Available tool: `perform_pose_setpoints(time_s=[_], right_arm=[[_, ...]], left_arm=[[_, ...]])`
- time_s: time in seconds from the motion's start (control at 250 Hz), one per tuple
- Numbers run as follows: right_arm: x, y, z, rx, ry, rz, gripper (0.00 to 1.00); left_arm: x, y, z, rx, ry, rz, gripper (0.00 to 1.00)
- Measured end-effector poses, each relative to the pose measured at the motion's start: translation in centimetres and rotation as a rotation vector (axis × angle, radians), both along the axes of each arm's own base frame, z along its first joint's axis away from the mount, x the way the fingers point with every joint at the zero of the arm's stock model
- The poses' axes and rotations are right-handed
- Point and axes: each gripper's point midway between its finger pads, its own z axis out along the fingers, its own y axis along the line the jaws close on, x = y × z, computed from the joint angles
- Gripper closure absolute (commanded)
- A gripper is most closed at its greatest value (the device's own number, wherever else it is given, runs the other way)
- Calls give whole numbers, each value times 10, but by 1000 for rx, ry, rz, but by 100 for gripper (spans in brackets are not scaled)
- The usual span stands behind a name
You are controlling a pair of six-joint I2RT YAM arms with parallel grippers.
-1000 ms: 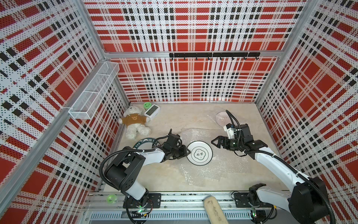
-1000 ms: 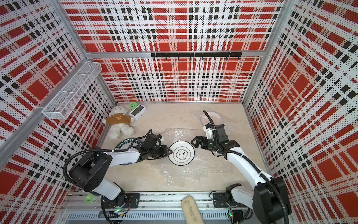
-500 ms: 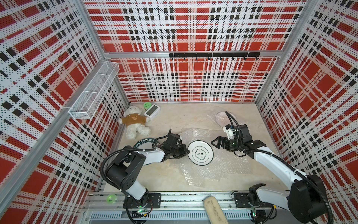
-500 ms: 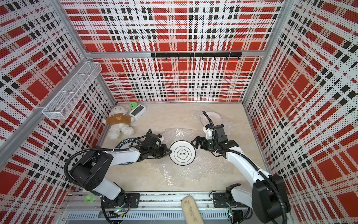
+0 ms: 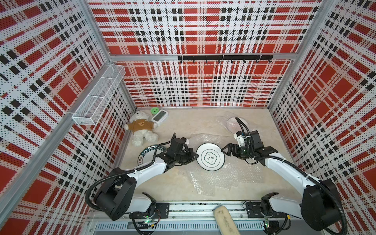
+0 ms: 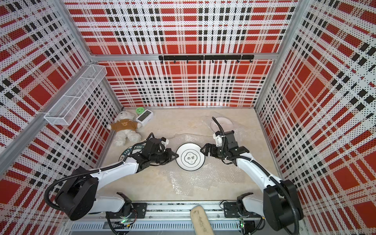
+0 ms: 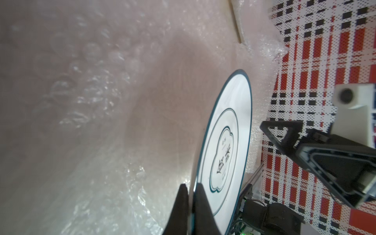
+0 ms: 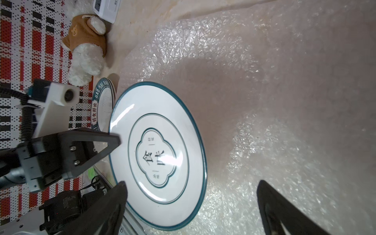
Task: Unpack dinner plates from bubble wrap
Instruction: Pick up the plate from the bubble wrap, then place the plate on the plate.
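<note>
A white dinner plate (image 5: 211,156) (image 6: 190,156) with a dark central emblem is held above an opened sheet of bubble wrap (image 5: 215,179) at mid table. My left gripper (image 5: 196,155) (image 7: 190,186) is shut on that plate's left rim. My right gripper (image 5: 224,150) (image 8: 191,183) stands open at the plate's right edge and holds nothing. A plate with a dark lettered rim band (image 5: 145,154) (image 8: 101,105) lies bare to the left, partly hidden under the left arm. At the back right a pinkish plate (image 5: 234,123) sits under more bubble wrap.
In the back left corner lie a teddy bear (image 5: 142,130), a white clock (image 5: 160,116) and a green disc (image 5: 154,110). A wire basket (image 5: 99,97) hangs on the left wall and a hook rail (image 5: 224,58) on the back wall. A beige brush (image 5: 224,220) pokes in at the front.
My left gripper has closed onto the emblem plate's rim, and the plate has been lifted off the wrap. The right gripper has stayed open at the plate's other edge.
</note>
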Motion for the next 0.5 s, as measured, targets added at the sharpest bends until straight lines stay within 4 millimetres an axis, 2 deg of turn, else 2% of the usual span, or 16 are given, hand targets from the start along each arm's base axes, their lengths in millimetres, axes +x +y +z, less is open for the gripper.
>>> perform_pose_setpoints(time_s=[0.108,0.176,0.332,0.5], right_arm=[[3,1,2,0,-2,0,0],[7,3,7,6,-15,2,0],[17,8,18,29,-50,12,0],[20,19,14,51,-49,36,0]], left_arm=[[1,12,21,-34,-30,38,100],[4,28,31,-47,-48,86,100],[10,81,47,-51,-65,248,100],[13,149,57,-47,-83,471,100]])
